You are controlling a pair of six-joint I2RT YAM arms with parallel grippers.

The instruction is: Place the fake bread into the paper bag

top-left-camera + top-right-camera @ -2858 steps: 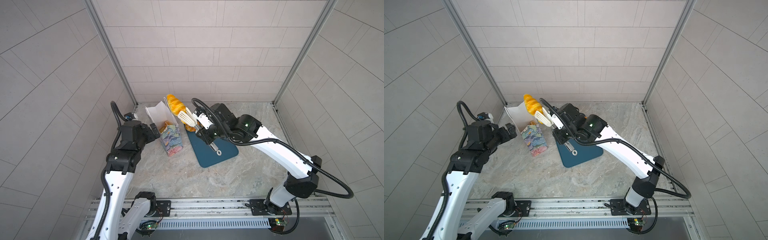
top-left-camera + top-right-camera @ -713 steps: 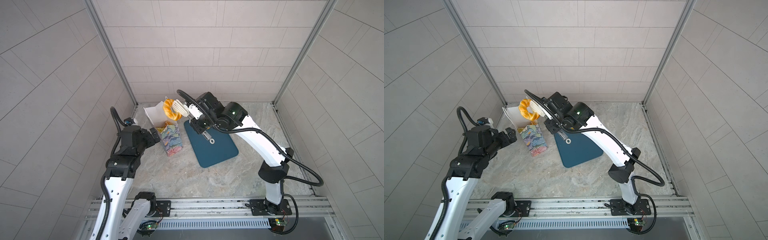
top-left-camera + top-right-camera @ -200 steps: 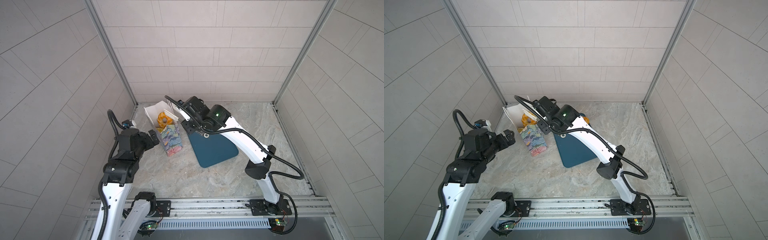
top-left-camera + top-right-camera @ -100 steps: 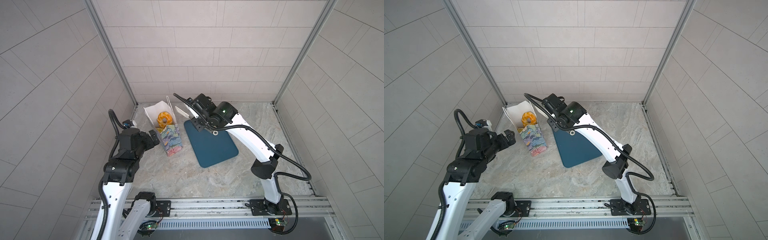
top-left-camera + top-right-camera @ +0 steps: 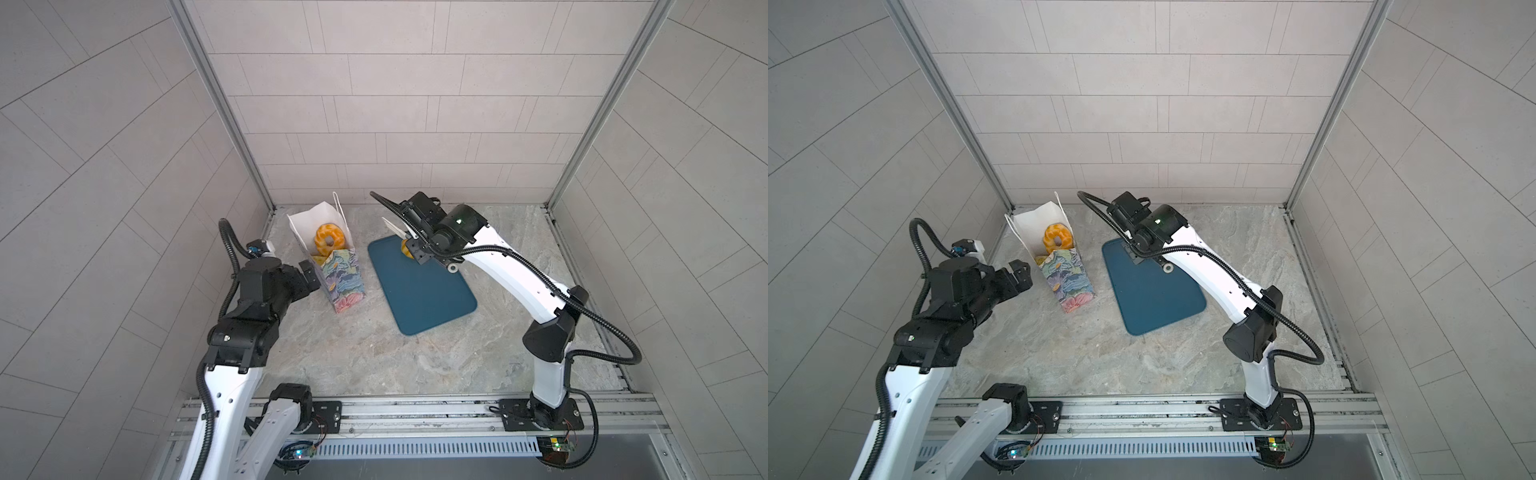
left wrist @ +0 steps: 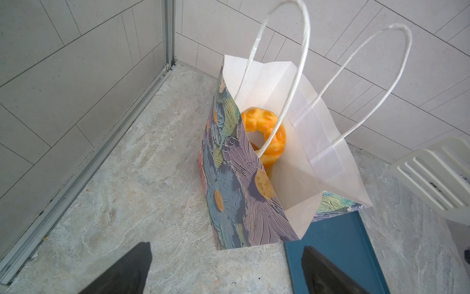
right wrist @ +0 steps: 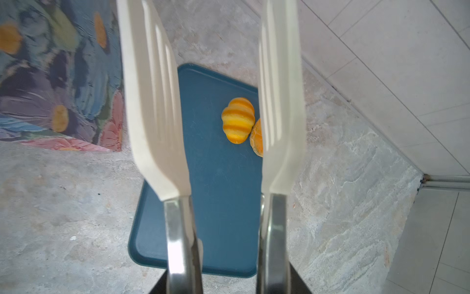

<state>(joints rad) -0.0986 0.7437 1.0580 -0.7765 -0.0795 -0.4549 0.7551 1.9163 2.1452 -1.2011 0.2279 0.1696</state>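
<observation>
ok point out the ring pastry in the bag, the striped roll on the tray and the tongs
ring pastry (image 6: 258, 117), left wrist view, upper arc of the ring
striped roll (image 7: 237, 123), right wrist view, middle of its top
white slotted tongs (image 7: 155, 114), right wrist view, flat of one slotted blade

Grey tiled walls (image 5: 374, 83) (marbled stone floor (image 5: 374, 353))

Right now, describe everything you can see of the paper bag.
The bag stands upright at the back left of the table, mouth open. Its paper is painted with blue, purple and pink flowers outside, plain white inside; two white cord handles stick up. A ring pastry leans inside on more yellow bread. The tray lies beside it, apart. Nothing grips it.
</observation>
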